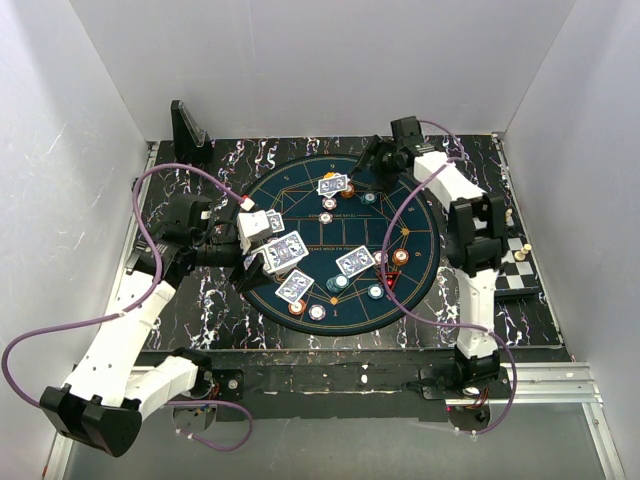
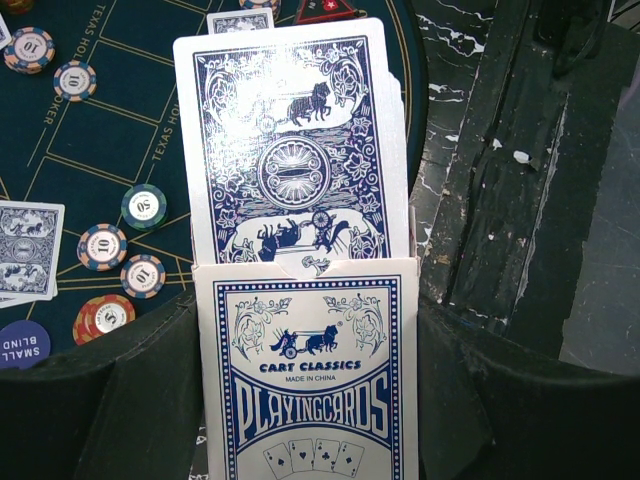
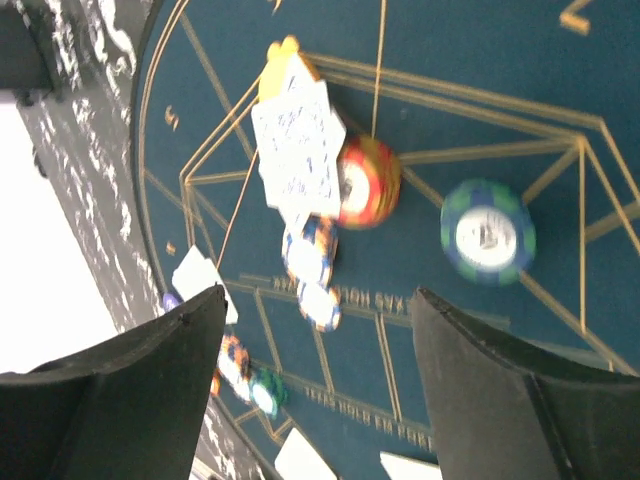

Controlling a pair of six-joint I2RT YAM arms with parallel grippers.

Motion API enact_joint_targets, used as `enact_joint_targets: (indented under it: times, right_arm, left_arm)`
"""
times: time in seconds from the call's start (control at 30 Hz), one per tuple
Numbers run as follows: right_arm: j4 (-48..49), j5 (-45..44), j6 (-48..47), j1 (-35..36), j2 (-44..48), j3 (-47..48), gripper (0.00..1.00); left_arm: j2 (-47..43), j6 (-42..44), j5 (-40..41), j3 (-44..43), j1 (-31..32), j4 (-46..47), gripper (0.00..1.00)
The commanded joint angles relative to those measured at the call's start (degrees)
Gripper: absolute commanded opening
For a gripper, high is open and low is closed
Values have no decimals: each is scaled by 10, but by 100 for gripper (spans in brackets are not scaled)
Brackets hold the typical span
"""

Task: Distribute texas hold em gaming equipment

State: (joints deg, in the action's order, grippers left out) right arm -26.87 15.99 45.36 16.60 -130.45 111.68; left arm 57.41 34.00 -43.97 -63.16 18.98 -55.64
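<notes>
1. The left gripper (image 2: 305, 420) is clamped on a "Cart Classics" card box (image 2: 305, 350), held over the left side of the round felt mat (image 1: 296, 200). The deck (image 2: 290, 150) juts from the box's open top, backs showing.
2. Face-down dealt cards (image 1: 355, 262) lie in small hands on the mat's middle, with striped chips (image 1: 341, 281) scattered among them.
3. The right gripper (image 3: 320, 370) hovers over the mat's far side, fingers apart and empty, above another dealt pair (image 3: 295, 150) and a red-yellow chip (image 3: 365, 182).
4. Dealing looks partway done. The next move probably calls for the free gripper to reach the deck, pinch only the top card and slide it out along the box.
</notes>
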Motion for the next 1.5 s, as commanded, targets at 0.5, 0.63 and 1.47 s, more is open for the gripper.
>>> enact_joint_targets:
  times: [0.5,0.63,1.47]
  right_arm:
    - [183,300,10,217,452,-362,89]
    - [197,301,15,251,441,-362,90]
    - [180,258,31,266,405,-364,70]
  left_arm:
    - [3,22,-17,-6,2,18,2]
    - [5,22,-13,-8,2,18,2]
    - [-5,-3,-31,-27,2,25,2]
